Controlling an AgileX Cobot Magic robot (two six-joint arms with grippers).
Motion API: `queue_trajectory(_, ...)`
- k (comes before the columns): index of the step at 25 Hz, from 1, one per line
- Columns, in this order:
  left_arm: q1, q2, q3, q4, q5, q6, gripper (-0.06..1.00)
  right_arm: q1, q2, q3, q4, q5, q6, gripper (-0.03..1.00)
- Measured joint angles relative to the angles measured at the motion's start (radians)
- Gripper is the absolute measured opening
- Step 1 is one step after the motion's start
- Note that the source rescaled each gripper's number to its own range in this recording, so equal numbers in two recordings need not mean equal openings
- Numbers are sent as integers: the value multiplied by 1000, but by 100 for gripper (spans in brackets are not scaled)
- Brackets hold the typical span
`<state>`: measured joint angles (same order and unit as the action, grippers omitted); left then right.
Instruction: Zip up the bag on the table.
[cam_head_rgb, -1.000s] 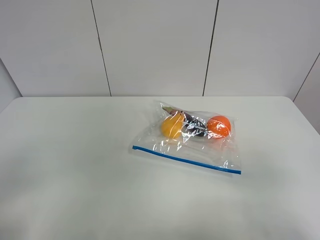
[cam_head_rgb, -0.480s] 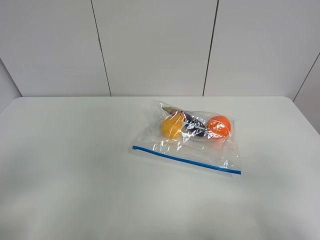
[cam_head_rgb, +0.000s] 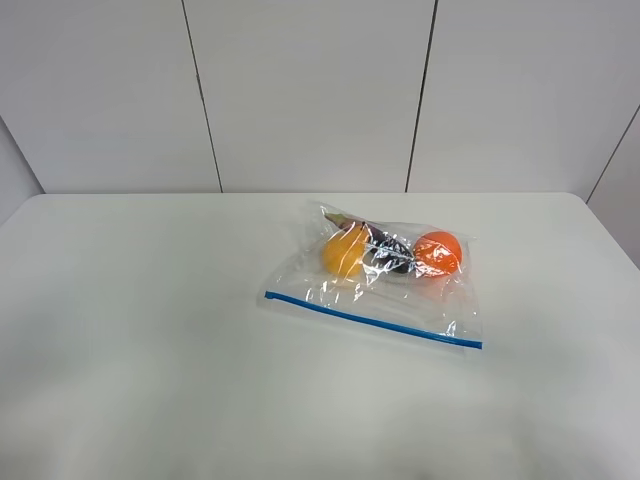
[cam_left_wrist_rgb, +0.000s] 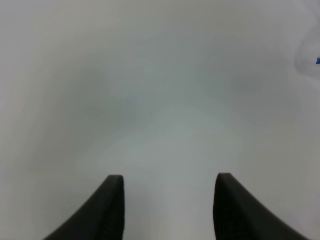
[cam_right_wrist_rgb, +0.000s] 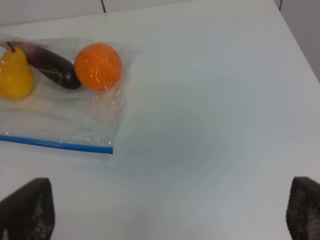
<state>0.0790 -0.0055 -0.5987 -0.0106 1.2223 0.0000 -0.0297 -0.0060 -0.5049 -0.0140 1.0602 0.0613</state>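
The clear plastic bag (cam_head_rgb: 385, 285) lies flat on the white table (cam_head_rgb: 150, 330), right of centre. Its blue zipper strip (cam_head_rgb: 372, 320) runs along the near edge. A yellow pear (cam_head_rgb: 345, 250), a dark item (cam_head_rgb: 390, 255) and an orange ball (cam_head_rgb: 438, 253) show through it. Neither arm shows in the exterior view. My left gripper (cam_left_wrist_rgb: 169, 182) is open and empty over bare table; a blue speck of the strip (cam_left_wrist_rgb: 317, 61) shows at the frame's edge. My right gripper (cam_right_wrist_rgb: 167, 207) is open wide and empty, away from the bag (cam_right_wrist_rgb: 60, 110) and its strip (cam_right_wrist_rgb: 55, 144).
A grey panelled wall (cam_head_rgb: 310, 90) stands behind the table. The table's right edge (cam_right_wrist_rgb: 300, 47) shows in the right wrist view, past the orange ball (cam_right_wrist_rgb: 98, 66).
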Motion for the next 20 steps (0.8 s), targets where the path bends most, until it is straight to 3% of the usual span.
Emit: queue_trajectory(20,0,0,0,0,0,0,81,0,0,0,1,-8,0,100)
